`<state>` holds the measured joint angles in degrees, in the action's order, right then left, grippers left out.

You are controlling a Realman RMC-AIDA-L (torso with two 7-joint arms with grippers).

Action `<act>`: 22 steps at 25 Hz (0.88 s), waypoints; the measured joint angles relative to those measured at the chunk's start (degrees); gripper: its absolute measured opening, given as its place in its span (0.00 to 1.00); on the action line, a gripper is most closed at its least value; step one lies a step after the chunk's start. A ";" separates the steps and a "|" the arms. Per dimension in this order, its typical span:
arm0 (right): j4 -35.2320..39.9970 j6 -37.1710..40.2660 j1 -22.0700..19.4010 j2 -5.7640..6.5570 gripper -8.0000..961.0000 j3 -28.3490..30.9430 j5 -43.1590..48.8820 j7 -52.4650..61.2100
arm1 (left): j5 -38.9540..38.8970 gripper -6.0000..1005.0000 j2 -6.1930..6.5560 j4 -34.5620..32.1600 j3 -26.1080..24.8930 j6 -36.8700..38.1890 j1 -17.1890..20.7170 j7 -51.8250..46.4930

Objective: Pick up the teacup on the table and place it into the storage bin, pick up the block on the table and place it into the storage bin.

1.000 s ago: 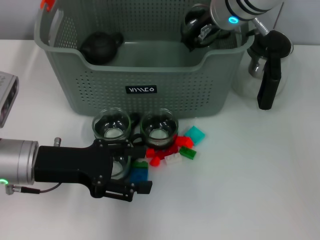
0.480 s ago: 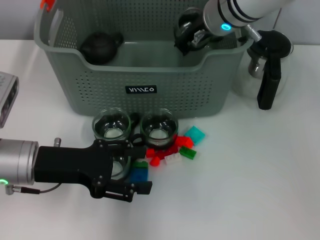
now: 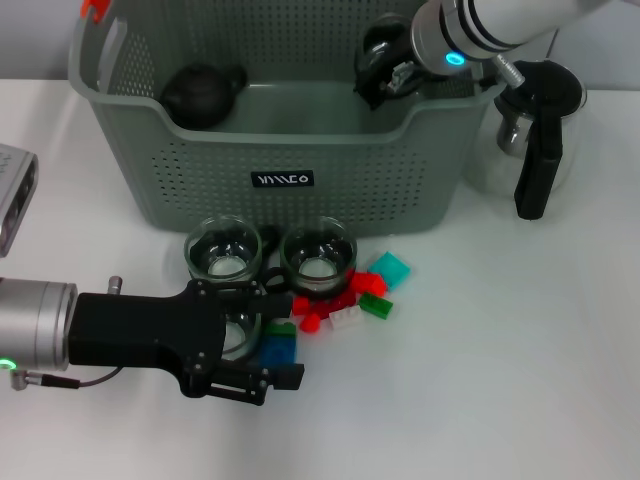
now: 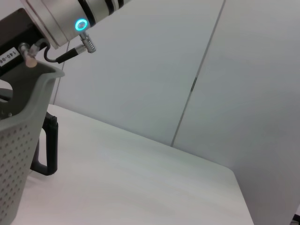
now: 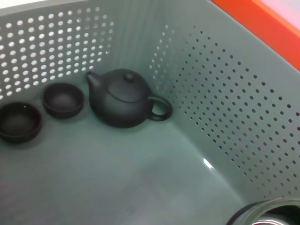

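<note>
The grey-green storage bin (image 3: 280,140) stands at the back of the table. My right gripper (image 3: 385,70) reaches over the bin's right rim and is shut on a glass teacup (image 3: 384,38). The cup's rim shows in the right wrist view (image 5: 262,214) above the bin floor (image 5: 140,187). Two glass teacups (image 3: 224,250) (image 3: 318,255) stand in front of the bin. My left gripper (image 3: 280,332) is held above the table over a third glass cup (image 3: 238,330), beside a blue block (image 3: 277,350). Red (image 3: 320,305), green (image 3: 376,306) and teal (image 3: 390,270) blocks lie close by.
A black teapot (image 3: 200,93) (image 5: 122,98) and two small dark cups (image 5: 63,99) (image 5: 18,121) sit in the bin. A glass pitcher with a black handle (image 3: 535,150) stands right of the bin. A grey device (image 3: 12,190) is at the left edge.
My right gripper with the teacup has shifted a little to the left over the bin. The left arm and the things on the table have not moved.
</note>
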<state>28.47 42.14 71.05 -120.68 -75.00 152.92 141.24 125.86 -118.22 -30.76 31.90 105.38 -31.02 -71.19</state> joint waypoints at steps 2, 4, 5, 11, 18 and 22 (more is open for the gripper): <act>-0.20 -0.16 -0.03 0.00 0.07 -0.05 0.00 -0.04 | -0.02 0.80 0.00 0.00 0.00 0.00 0.00 0.00; -0.22 -0.20 -0.04 0.00 0.07 -0.06 0.00 -0.08 | -0.03 0.80 0.00 0.00 0.00 0.00 0.00 0.00; -0.23 -0.21 -0.04 0.00 0.07 -0.06 0.00 -0.09 | -0.04 0.80 0.00 0.00 0.00 0.00 0.00 0.00; -0.15 -0.09 -0.04 0.00 0.07 -0.14 0.00 -0.09 | -0.08 0.80 0.00 0.00 0.00 0.00 0.00 0.00; 0.77 0.70 -0.04 0.09 0.11 -0.07 0.00 -0.09 | -0.09 0.79 0.00 0.00 0.00 0.00 0.00 0.00; 1.26 1.09 -0.04 0.09 0.22 -0.06 0.00 -0.20 | -0.18 0.79 0.00 0.00 0.00 0.00 0.00 0.00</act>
<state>29.73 43.23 71.01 -120.58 -75.06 152.92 141.04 125.68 -118.22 -30.76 31.90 105.38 -31.02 -71.19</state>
